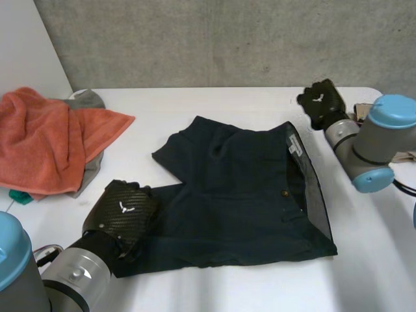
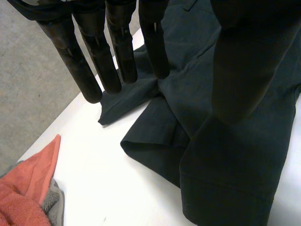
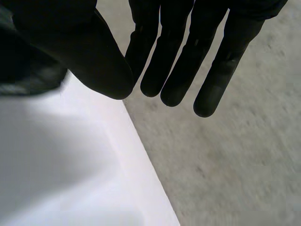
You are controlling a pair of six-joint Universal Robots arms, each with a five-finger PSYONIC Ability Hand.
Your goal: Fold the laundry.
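Dark navy shorts (image 1: 240, 195) lie flat on the white table (image 1: 260, 286), waistband toward the right and legs toward the left. My left hand (image 1: 123, 211) is over the near leg's hem, palm down. In the left wrist view its fingers (image 2: 84, 61) hang straight above the shorts (image 2: 225, 141), holding nothing. My right hand (image 1: 320, 101) is at the table's far right, just beyond the waistband. In its own wrist view the fingers (image 3: 174, 56) are straight, the thumb close beside them, with nothing between, over the table's edge (image 3: 155, 188).
An orange towel (image 1: 45, 140) lies crumpled at the table's left, over a grey cloth (image 1: 88, 99) and something teal (image 1: 23, 197). The towel's corner (image 2: 28, 188) lies a short way from the shorts' leg. Bare table runs along the near edge, and a concrete wall stands behind.
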